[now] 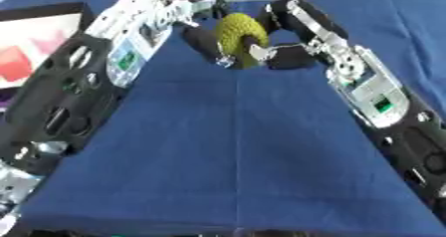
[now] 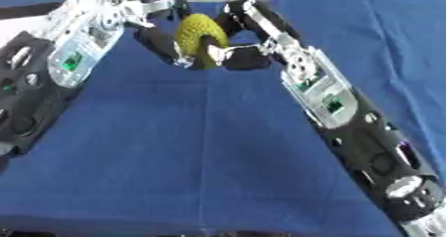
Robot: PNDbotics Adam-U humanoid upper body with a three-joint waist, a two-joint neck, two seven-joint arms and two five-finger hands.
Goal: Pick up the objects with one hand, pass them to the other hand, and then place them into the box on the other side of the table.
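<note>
Yellow knobbly ball (image 1: 237,35) (no label) btwn left hand (image 1: 202,41), right hand (image 1: 283,52), both gripping

Yellow-green knobbly ball (image 1: 237,36) between black robot hands; blue tabletop (image 1: 235,156) beneath; red-and-white box (image 1: 31,47) beyond left robot hand (image 1: 202,42).

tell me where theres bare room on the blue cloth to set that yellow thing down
The widest bare patch is the blue tablecloth between the two forearms, running down to the near edge. It is crowded at the far middle, where the left hand and right hand meet around the yellow-green knobbly round object. A white and red box fills the far left.
</note>
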